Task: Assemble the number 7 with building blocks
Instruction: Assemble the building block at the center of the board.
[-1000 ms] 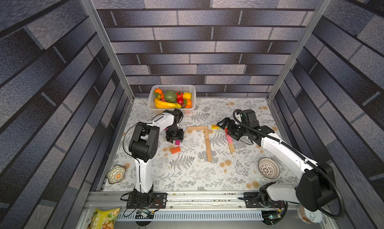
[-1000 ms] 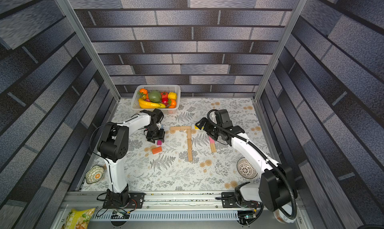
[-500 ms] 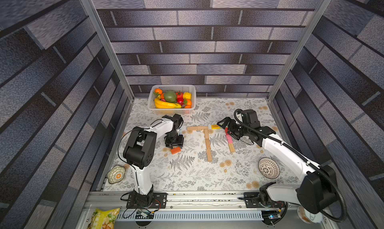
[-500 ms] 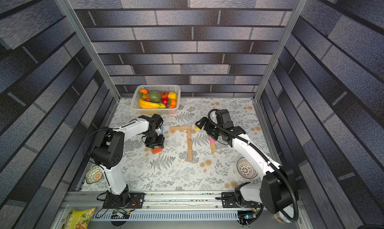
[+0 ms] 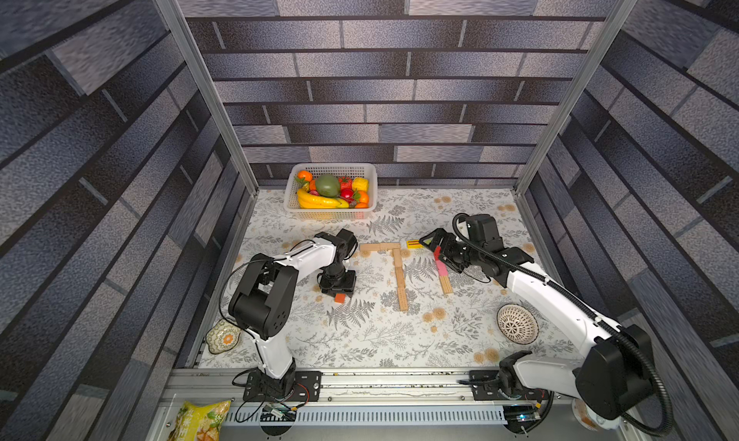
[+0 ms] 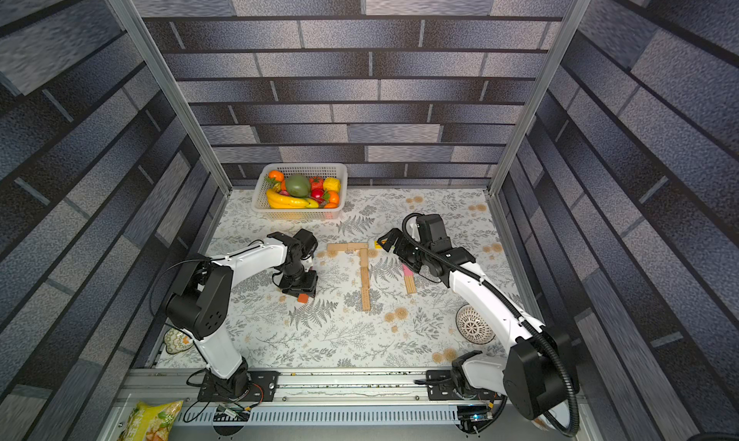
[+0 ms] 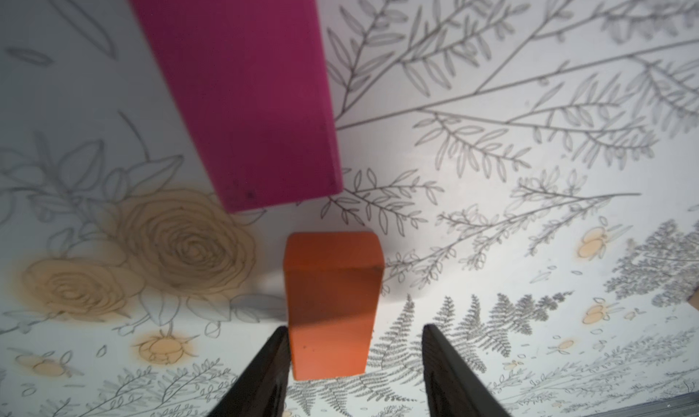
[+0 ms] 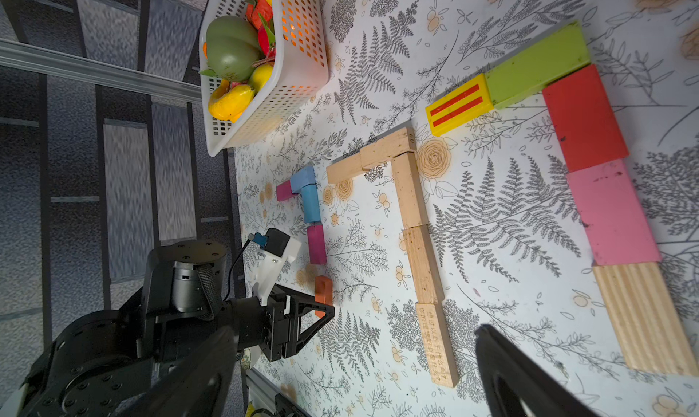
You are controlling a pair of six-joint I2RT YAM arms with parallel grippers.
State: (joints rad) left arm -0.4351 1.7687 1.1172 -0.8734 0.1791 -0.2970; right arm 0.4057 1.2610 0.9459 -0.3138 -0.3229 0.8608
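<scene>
Straddling the orange block (image 7: 333, 305), the left fingers (image 7: 270, 362) are standing half open, one touching its side, gripping nothing yet. It is lying lengthwise near-to-far on the tabletop (image 7: 529, 245), just nearer than the magenta block (image 7: 242, 93). The right fingers (image 8: 507, 369) are gaping empty.

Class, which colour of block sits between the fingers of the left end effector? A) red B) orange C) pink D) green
B: the left wrist view shows the orange block between the fingers of the left end effector, with a gap on one side.
</scene>
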